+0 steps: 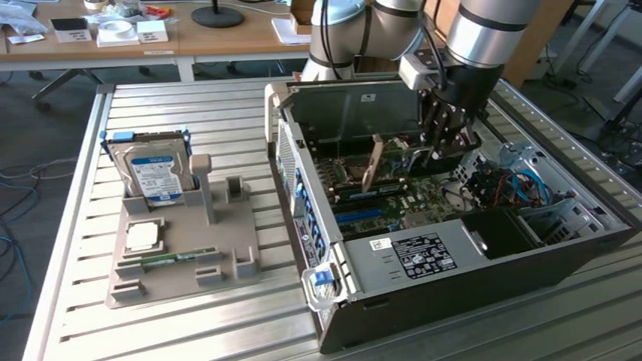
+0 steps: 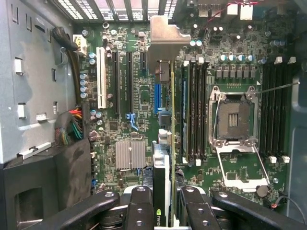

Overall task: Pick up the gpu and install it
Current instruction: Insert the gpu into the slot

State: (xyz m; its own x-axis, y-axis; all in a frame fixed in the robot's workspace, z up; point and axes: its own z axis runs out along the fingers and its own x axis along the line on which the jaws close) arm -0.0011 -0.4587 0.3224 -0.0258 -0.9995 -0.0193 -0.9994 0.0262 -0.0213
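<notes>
Inside the open computer case (image 1: 501, 278), upper right of the exterior view, I see my gripper (image 1: 441, 143) clenched on the gpu (image 2: 163, 158). The card stands on edge between the fingers (image 2: 139, 206), over the green motherboard (image 2: 144, 93) — whether it touches a slot, I can't tell.

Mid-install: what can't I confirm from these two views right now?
- Slot beneath the gpu: wrist view, the card's own edge covers it.
- Whether its connector is seated: exterior view, too small and partly behind the gripper.
- The gpu's near end: wrist view, cut off by the picture's edge.
</notes>
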